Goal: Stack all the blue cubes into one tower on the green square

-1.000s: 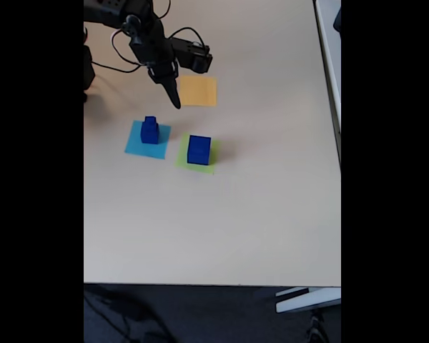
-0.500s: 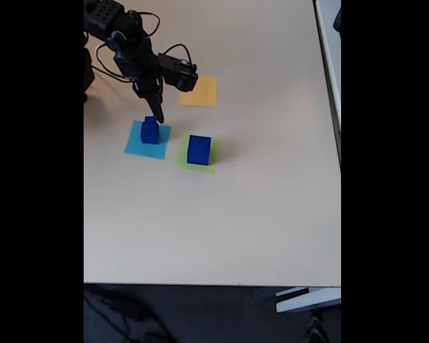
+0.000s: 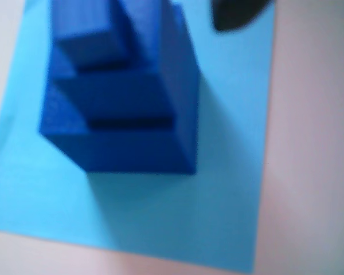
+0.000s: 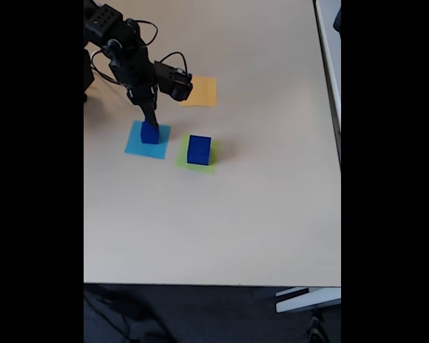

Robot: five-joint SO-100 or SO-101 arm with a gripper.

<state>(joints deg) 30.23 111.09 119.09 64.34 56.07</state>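
The table (image 4: 222, 221) is pale beige. On it lie a light-blue square (image 4: 137, 145), a green square (image 4: 183, 158) and an orange square (image 4: 204, 91). The large cube (image 4: 199, 149) sits on green. A stack of smaller cubes (image 3: 120, 97) stands on light blue. The gripper (image 4: 151, 120) hangs just above the stack; whether its jaws are apart I cannot tell.

Tabletop layout, fixed view.
Stack of three cubes (image 4: 150, 133) on a paper square (image 4: 136, 145) at left; just right of it, largest cube (image 4: 199, 149) on a second square (image 4: 186, 161); third square (image 4: 204, 91) behind both, bare. Gripper (image 4: 151, 120) directly above the stack, arm (image 4: 125, 50) reaching in from rear left.
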